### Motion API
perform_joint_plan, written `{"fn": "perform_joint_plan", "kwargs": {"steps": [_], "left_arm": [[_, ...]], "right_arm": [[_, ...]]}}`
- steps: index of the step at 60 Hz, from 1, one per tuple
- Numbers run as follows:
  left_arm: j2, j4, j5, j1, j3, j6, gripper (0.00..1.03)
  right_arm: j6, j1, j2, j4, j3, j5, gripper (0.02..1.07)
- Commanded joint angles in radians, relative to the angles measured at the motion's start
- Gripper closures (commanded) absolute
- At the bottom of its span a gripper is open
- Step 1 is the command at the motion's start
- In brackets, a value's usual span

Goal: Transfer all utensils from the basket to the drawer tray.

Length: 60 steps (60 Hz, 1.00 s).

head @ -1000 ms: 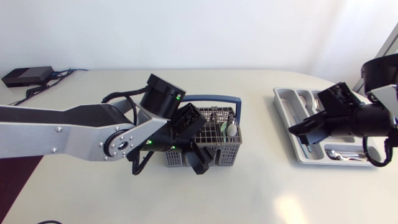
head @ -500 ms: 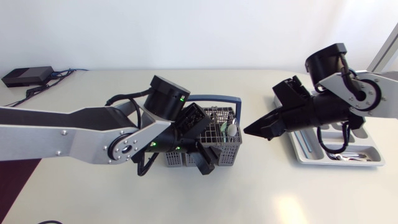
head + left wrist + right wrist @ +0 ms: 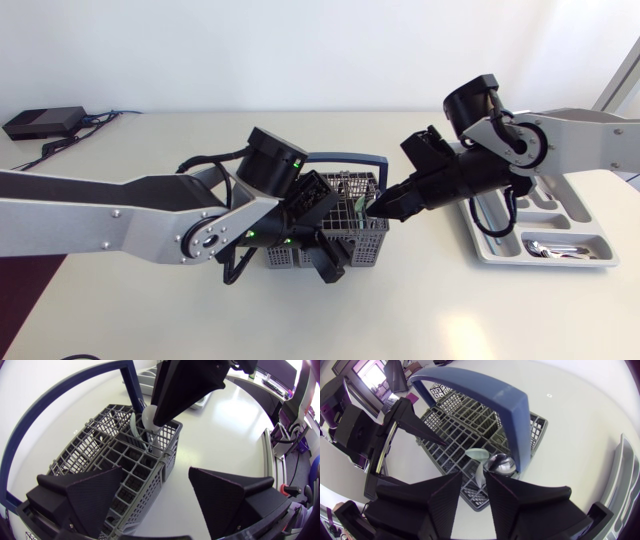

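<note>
Right gripper (image 3: 384,206) is being held narrow over the basket (image 3: 366,250), with a pale spoon (image 3: 479,455) standing between its fingers, not clearly pinched. Left gripper (image 3: 155,470) is being held wide astride the basket's corner. The likely risk is the spoon being nudged aside, or the basket being dragged up with it. A metal spoon (image 3: 501,464) beside the handle is being shown clearly only by the right wrist view, and the tray (image 3: 482,248), well apart, is being shown best from above.
</note>
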Motion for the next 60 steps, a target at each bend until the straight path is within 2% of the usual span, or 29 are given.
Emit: {"fn": "perform_joint_plan", "kwargs": {"steps": [1, 8, 60], "left_arm": [[0.017, 0.007, 0.004, 0.004, 0.007, -0.021, 0.11], [0.017, 0.005, 0.004, 0.004, 0.007, -0.021, 0.11], [0.017, -0.001, 0.004, 0.004, 0.009, -0.020, 0.11]], "right_arm": [[0.034, 0.017, 0.025, 0.022, 0.026, 0.008, 0.84], [0.042, 0.024, 0.027, 0.027, 0.029, 0.019, 1.02], [0.053, 0.037, -0.159, -0.183, 0.149, -0.033, 1.02]]}}
